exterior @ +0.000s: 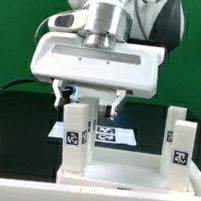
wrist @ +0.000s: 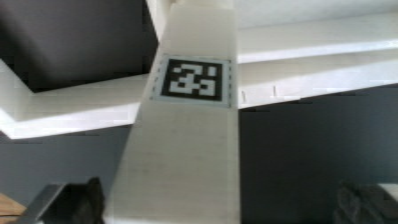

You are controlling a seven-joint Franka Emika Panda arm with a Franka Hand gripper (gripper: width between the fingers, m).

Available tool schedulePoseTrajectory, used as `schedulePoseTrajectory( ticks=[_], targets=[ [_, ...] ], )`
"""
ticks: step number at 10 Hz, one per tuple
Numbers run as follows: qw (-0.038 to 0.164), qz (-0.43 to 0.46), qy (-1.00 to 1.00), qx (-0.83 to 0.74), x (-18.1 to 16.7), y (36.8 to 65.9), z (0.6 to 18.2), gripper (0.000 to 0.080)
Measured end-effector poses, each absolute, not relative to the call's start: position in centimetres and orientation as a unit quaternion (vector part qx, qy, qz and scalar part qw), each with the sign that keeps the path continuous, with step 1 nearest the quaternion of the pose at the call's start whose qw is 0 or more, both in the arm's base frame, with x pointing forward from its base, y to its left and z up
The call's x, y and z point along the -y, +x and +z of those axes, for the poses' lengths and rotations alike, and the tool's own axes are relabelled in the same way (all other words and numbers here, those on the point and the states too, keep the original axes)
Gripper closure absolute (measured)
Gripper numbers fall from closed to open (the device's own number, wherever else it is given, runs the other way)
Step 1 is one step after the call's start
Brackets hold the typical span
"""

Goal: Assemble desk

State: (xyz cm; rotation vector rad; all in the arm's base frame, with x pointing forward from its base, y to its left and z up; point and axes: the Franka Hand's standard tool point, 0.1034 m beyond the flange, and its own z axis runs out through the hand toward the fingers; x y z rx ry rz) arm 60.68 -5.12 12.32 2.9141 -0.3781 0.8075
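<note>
And here's the gripper low over the black table, fingers on either side of the top of an upright white leg; they are open and do not pinch it. The leg's long axis runs vertical, a smooth plastic block with a square black-and-white tag on its face. It stands on the flat white panel, long side across the exterior view. Second leg upright toward that view's right. The marker board lies behind. Wrist view: the leg fills the middle, tag facing the camera.
</note>
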Motion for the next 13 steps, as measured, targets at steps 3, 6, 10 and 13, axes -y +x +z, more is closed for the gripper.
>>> schedulePoseTrajectory(
  ticks=[3,6,10,13],
  targets=[
    [0.035,0.224,0.965,0.128,6.5,60.2,13.1,0.0151],
    [0.006,0.145,0.979,0.142,7.0,60.5,13.7,0.0151],
    [-0.032,0.009,0.988,0.15,6.7,61.8,14.4,0.0151],
    [-0.023,0.021,0.988,0.148,6.3,61.8,12.8,0.0151]
  ],
)
